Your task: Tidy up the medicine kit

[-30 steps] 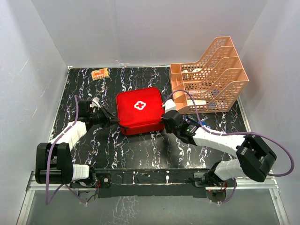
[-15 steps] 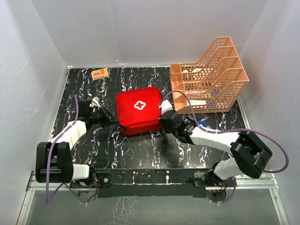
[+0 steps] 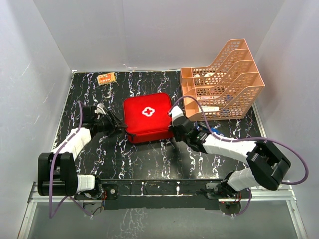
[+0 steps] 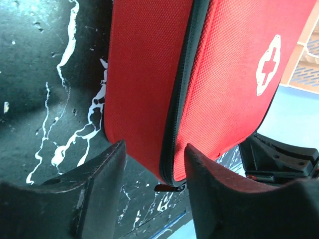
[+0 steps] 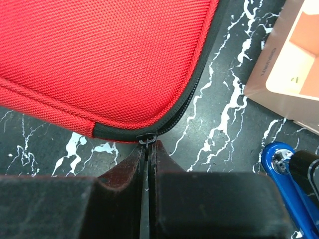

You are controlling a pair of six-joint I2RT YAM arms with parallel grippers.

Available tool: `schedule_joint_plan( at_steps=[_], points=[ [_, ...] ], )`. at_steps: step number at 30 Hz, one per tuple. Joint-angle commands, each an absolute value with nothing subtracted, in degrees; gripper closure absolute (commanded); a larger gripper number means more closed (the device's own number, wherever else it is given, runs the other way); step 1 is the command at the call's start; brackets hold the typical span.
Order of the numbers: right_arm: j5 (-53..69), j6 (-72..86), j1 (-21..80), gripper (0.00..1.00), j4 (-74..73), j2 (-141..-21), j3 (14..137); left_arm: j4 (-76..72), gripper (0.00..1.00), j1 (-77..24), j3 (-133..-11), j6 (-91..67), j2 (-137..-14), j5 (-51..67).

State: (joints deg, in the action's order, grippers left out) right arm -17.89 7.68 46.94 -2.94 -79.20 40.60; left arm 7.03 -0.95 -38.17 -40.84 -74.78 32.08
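A black, white-veined bench sits between plain white walls. At its far left lies a small orange packet. The left fingers stand apart at the left edge of the red soft zip-up medicine kit with a white cross, gripping nothing. The kit lies closed mid-bench. The right fingers are pressed together on the small metal zip pull at its near right corner. Far right stands an orange plastic tiered tray.
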Motion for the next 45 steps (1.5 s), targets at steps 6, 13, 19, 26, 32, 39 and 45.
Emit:
schedule_joint_plan(
  at_steps=[6,13,19,26,32,39,45],
  points=[
    [-14.1,11.4,54.0,1.0,4.2,-82.4,46.7,17.9,0.24,-0.6,-39.1,-41.0,-63.2,19.9],
    [-17.6,14.5,61.1,1.0,8.1,-89.5,52.8,14.5,0.18,-0.5,-32.1,-49.4,-53.0,16.7],
    [-22.6,16.0,65.1,1.0,9.5,-93.3,55.7,-9.0,0.19,-0.5,-24.4,-59.7,-56.1,28.6],
    [-32.7,18.2,67.0,1.0,11.0,-92.8,52.0,-14.7,0.44,-0.6,-24.3,-62.2,-60.2,25.4],
    [-38.5,18.7,68.1,1.0,12.4,-92.4,49.1,-6.6,0.74,-0.7,-23.6,-67.9,-59.6,15.1],
    [-39.6,19.0,68.1,1.0,13.0,-92.1,47.6,-5.1,0.84,-0.6,-24.8,-68.1,-61.7,12.3],
    [-37.7,18.0,68.1,1.0,14.3,-91.9,47.0,-11.9,0.58,-0.7,-23.5,-68.9,-62.7,15.1]
  ],
)
